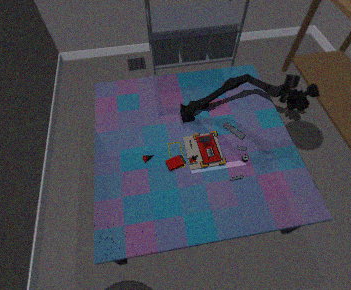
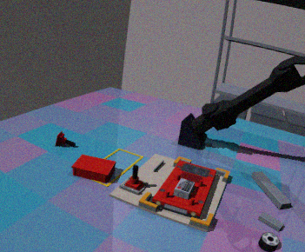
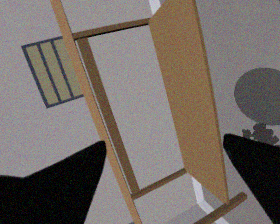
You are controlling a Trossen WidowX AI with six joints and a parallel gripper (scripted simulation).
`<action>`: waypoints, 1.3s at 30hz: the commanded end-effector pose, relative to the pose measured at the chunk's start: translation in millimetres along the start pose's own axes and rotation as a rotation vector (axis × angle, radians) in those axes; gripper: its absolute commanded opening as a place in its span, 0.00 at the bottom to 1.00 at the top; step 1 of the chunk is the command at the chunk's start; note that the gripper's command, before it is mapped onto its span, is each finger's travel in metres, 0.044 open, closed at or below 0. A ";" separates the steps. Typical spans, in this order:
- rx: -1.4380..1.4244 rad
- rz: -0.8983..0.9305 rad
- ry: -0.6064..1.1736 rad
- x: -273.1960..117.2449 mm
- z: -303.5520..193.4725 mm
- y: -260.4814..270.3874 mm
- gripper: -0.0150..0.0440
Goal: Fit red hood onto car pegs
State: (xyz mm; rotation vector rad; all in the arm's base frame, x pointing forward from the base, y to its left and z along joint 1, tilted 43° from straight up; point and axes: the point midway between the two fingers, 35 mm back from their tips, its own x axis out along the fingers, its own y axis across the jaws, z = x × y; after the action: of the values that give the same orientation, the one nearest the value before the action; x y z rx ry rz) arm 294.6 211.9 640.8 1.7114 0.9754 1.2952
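Note:
The red hood (image 1: 175,163) (image 2: 94,168) lies on the table just left of the jig, beside a yellow outlined rectangle (image 1: 168,146) (image 2: 110,155). The red chassis (image 1: 207,147) (image 2: 171,193) sits in the white jig board (image 1: 188,142) (image 2: 149,172) with orange corners, and the grey engine block (image 2: 184,188) is on its deck. The pegs are too small to make out. My gripper (image 1: 298,98) (image 3: 164,143) is open and empty. It hangs far to the right, beyond the table's edge, and faces sideways, toward the wooden bench. The arm (image 2: 254,93) reaches out from its base (image 1: 187,112) (image 2: 192,132).
Grey bars (image 1: 234,131) (image 2: 271,189) and a small wheel (image 1: 245,158) (image 2: 268,240) lie right of the jig. A small red tool (image 1: 147,158) (image 2: 64,140) lies left of the hood. A red and black piece (image 2: 135,180) stands on the board. A wooden bench (image 1: 332,85) (image 3: 183,75) stands beside the gripper.

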 end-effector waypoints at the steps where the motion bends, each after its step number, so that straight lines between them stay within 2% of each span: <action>1: 0.011 -0.016 -0.108 -9.4 48.2 -13.2 1.00; 18: -0.038 -0.113 -0.446 -70.0 185.2 -60.9 1.00; 29: -0.009 -0.269 -0.706 -160.5 285.9 -114.1 1.00; 39: 0.055 -0.436 -0.900 -263.8 347.2 -168.9 1.00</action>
State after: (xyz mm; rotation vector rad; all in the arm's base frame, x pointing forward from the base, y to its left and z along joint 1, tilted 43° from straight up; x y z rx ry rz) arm 552.8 29.9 357.4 1.7349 0.7402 0.2642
